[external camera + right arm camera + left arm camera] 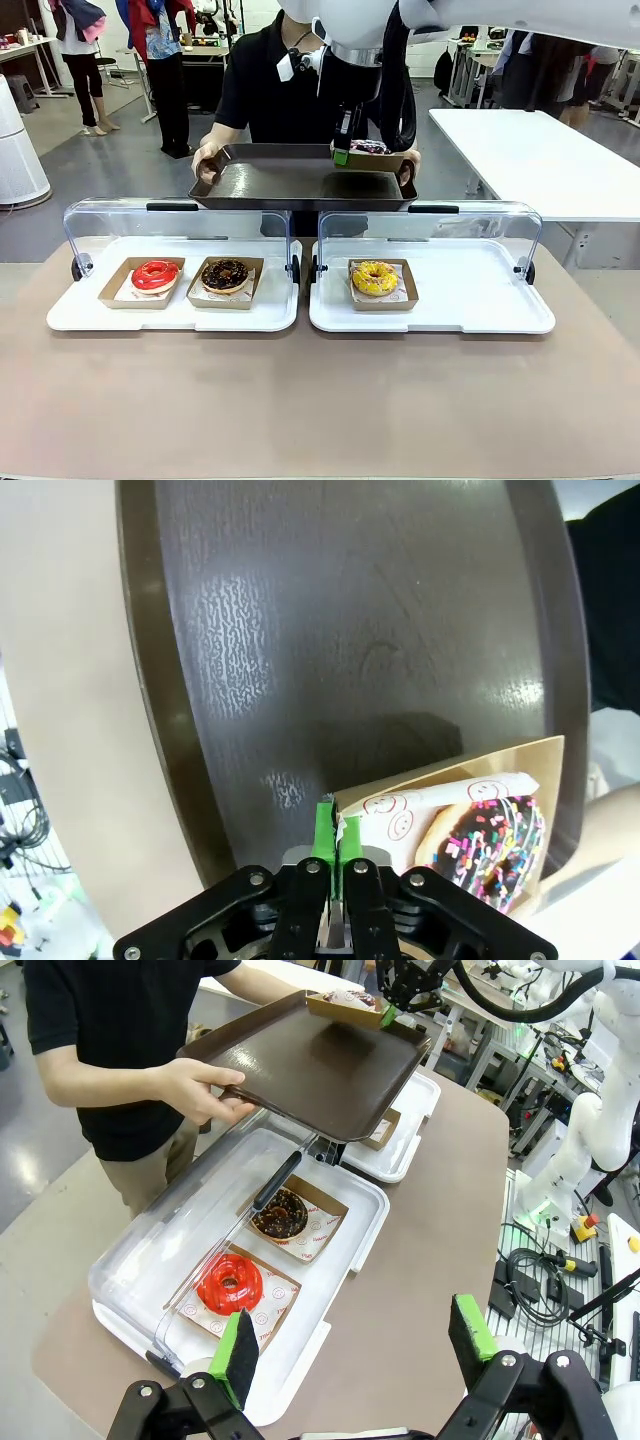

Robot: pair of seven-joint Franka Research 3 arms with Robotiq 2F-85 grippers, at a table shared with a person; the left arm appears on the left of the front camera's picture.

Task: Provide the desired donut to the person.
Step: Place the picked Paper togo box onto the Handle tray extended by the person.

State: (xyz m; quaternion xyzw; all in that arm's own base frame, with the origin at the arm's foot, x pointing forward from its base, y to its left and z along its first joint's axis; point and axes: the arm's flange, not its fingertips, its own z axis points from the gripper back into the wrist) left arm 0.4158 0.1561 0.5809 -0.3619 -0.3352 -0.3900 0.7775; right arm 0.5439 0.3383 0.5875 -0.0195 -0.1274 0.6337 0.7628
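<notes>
The person (pixel 265 85) in a black T-shirt stands at the far side and holds a dark brown serving tray (pixel 290 180) in both hands. My right gripper (pixel 342 155) is shut on the rim of a cardboard tray (pixel 440 780) that carries a chocolate donut with coloured sprinkles (pixel 490 840). That donut (pixel 370 147) sits over the right part of the serving tray (pixel 350 630); I cannot tell whether it touches. My left gripper (pixel 352 1345) hangs open out of the front camera's view, with nothing between its fingers.
Two white display trays (pixel 75 315) (pixel 450 315) with raised clear lids lie on the brown table. The left one holds a red donut (pixel 155 274) and a chocolate donut (pixel 225 275), the right one a yellow donut (pixel 375 277). A white table (pixel 540 150) stands at back right.
</notes>
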